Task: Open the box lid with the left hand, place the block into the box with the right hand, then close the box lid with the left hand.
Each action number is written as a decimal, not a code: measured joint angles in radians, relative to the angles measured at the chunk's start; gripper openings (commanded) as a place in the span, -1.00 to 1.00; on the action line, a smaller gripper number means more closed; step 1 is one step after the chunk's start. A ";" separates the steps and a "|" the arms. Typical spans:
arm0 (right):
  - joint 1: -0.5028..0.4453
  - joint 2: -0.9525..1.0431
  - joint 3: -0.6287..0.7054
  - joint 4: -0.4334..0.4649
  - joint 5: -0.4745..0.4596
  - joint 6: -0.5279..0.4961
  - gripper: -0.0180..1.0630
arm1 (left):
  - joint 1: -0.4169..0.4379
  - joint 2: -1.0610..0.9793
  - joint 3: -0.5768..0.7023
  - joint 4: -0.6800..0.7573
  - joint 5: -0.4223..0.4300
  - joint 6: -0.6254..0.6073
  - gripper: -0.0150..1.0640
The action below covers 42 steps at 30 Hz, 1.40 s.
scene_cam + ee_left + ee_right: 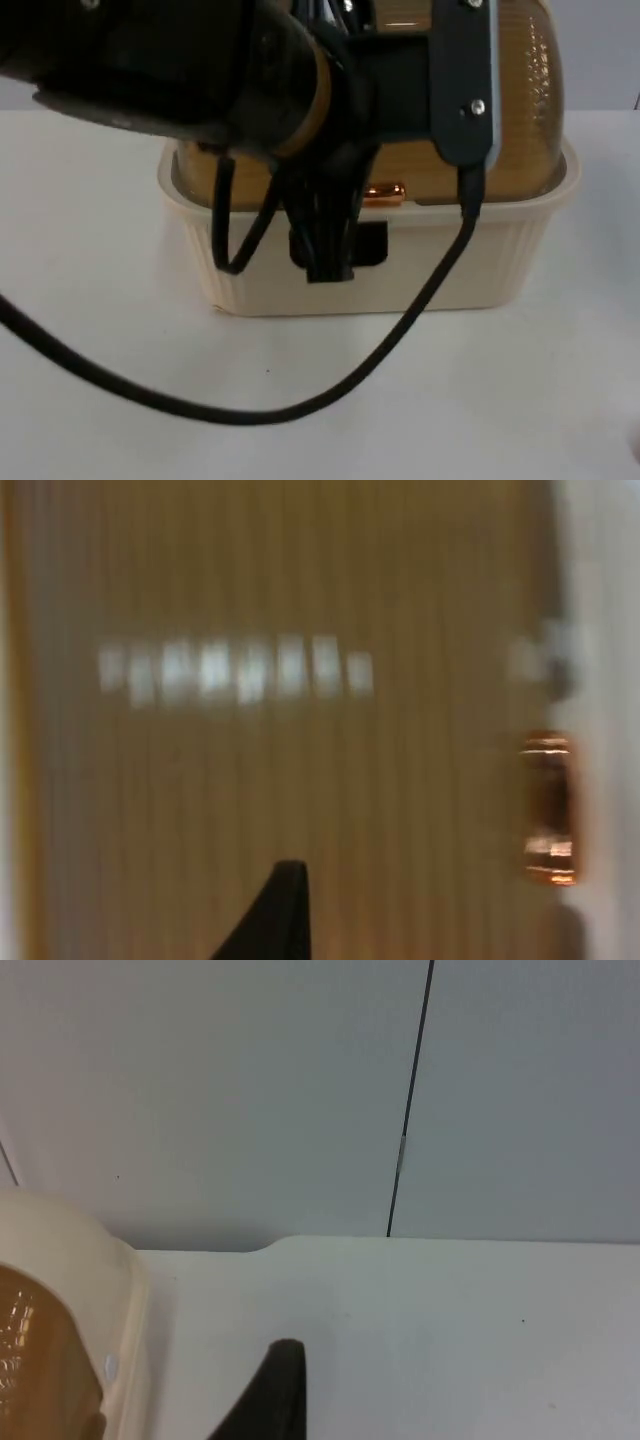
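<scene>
The cream ribbed plastic box [400,270] stood on the white worktop [100,200], its amber translucent domed lid [530,90] shut; the left gripper hovered beside the lid's copper handle [548,808], finger state indeterminable.

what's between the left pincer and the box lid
Nothing visible. The left arm hangs right over the amber lid, which the left wrist view shows close up with its copper handle. The lid sits shut on the cream box.

L arm [200,70] stretched low across the top view, wrist tipped down, left gripper [285,910] fingertip poking ahead. Right gripper [275,1395] level, waiting off to the side.
</scene>
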 measured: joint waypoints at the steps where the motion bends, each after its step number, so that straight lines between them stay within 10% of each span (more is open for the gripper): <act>1: 0.000 0.000 0.000 0.000 0.000 0.000 0.76 | -0.002 0.004 0.000 0.069 0.016 -0.086 0.97; 12: 0.000 0.000 0.000 0.000 0.000 0.000 0.76 | -0.086 0.104 0.008 0.407 0.136 -0.436 0.97; 21: 0.000 0.000 0.000 0.000 0.000 0.000 0.76 | -0.084 0.134 0.010 0.432 0.129 -0.471 0.92; 28: 0.000 0.000 0.000 0.000 0.000 0.000 0.76 | -0.084 0.134 0.010 0.415 0.120 -0.475 -0.12; 31: 0.000 0.000 0.000 0.000 0.000 0.000 0.76 | -0.076 0.134 0.010 0.401 0.108 -0.475 -0.98; 42: 0.000 0.000 0.000 0.000 0.000 0.000 0.76 | 0.045 0.135 0.010 0.310 0.003 -0.435 -0.97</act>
